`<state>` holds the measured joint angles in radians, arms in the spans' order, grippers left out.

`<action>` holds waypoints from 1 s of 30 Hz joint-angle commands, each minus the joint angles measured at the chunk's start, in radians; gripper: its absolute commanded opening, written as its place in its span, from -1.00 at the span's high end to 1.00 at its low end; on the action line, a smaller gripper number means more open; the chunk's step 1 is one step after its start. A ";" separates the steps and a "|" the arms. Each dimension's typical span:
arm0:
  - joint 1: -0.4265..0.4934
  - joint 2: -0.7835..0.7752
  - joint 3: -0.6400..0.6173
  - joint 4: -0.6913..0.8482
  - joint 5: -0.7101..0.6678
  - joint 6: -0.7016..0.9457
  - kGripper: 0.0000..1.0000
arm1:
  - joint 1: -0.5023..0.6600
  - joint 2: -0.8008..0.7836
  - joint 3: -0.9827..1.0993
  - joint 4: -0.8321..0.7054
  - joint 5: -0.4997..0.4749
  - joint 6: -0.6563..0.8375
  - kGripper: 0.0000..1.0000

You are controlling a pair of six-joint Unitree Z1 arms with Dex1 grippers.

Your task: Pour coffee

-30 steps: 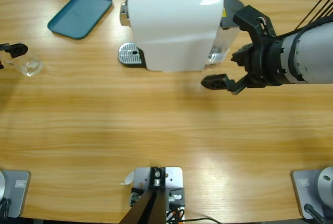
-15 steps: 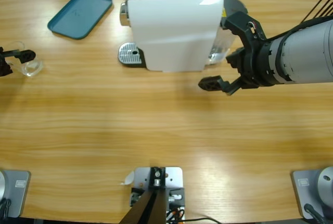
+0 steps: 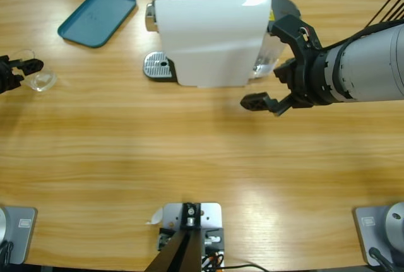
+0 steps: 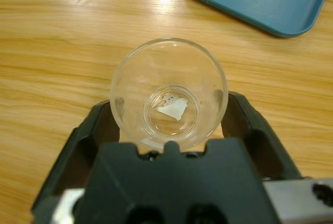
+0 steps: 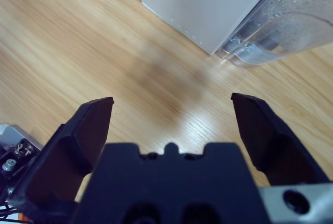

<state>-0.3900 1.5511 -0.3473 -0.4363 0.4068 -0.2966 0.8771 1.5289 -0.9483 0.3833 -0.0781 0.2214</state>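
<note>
So the small clear glass (image 4: pixel 169 95) sits at the far left edge of the table in the high view (image 3: pixel 39 80), upright, and looking straight down into it from the left wrist view I can't see any coffee in it: just the bare bottom with a pale glint. The left gripper (image 4: pixel 169 117) has a jaw on each side of the glass, right up against its walls as far as I can tell, so it looks like it's grasping the glass. In the high view only the tips of that gripper (image 3: pixel 16 73) poke in from the left edge. Dark liquid doesn't show up anywhere in these views, honestly. A teal tray (image 3: pixel 96 16) lies near the table's back left, with nothing on it, near the glass but not touching. The white coffee machine (image 3: pixel 211 32) stands at the back middle, with a round metal drip grate (image 3: pixel 157 67) at its left foot and a clear water tank (image 5: pixel 283 24) beaded with droplets on its right side. The right gripper (image 3: pixel 271 70) hangs just beside that tank end, jaws spread wide with nothing between them but bare wood. The wooden table (image 3: pixel 189 152) is light, long-grained, and catching some glare.
</note>
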 commanded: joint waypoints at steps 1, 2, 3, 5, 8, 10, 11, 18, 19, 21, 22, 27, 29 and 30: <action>0.008 0.045 0.046 -0.038 -0.014 0.051 1.00 | -0.007 0.042 -0.003 -0.004 -0.020 0.015 -1.00; 0.008 0.044 0.047 -0.037 -0.013 0.058 1.00 | -0.007 0.043 -0.003 -0.005 -0.019 0.017 -1.00; 0.008 0.043 0.048 -0.037 -0.007 0.066 1.00 | -0.007 0.046 -0.003 -0.006 -0.020 0.018 -1.00; 0.008 0.038 0.052 -0.037 -0.008 0.095 1.00 | -0.007 0.046 -0.001 -0.006 -0.020 0.019 -1.00; 0.003 0.000 0.048 -0.038 -0.041 0.153 1.00 | -0.007 0.033 -0.005 0.005 -0.022 0.018 -1.00; -0.001 -0.052 0.043 -0.036 -0.098 0.217 1.00 | -0.007 0.020 -0.011 0.030 -0.027 0.012 -1.00; -0.001 -0.083 0.041 -0.035 -0.131 0.239 1.00 | -0.007 0.005 -0.011 0.043 -0.029 0.009 -1.00; -0.031 -0.233 0.006 0.013 -0.296 0.364 1.00 | -0.007 -0.194 -0.002 0.066 -0.029 0.010 -1.00; -0.046 -0.235 0.000 0.013 -0.308 0.375 1.00 | -0.007 -0.203 0.003 0.073 -0.029 0.010 -1.00; -0.076 -0.237 -0.019 0.013 -0.362 0.380 1.00 | -0.007 -0.223 0.018 0.087 -0.029 0.007 -1.00; -0.084 -0.238 -0.032 0.013 -0.404 0.382 1.00 | -0.007 -0.240 0.034 0.093 -0.029 0.004 -1.00; -0.087 -0.164 -0.123 0.033 -0.582 0.440 1.00 | -0.007 -0.341 0.095 0.148 -0.042 -0.026 -0.96; -0.087 -0.116 -0.164 0.035 -0.610 0.466 1.00 | -0.007 -0.396 0.116 0.176 -0.041 -0.041 -0.96; -0.087 -0.095 -0.182 0.034 -0.619 0.481 1.00 | -0.007 -0.433 0.129 0.191 -0.040 -0.043 -0.96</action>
<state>-0.4680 1.3426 -0.4293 -0.4223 -0.1095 0.1069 0.8770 1.2648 -0.9098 0.4987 -0.1042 0.2166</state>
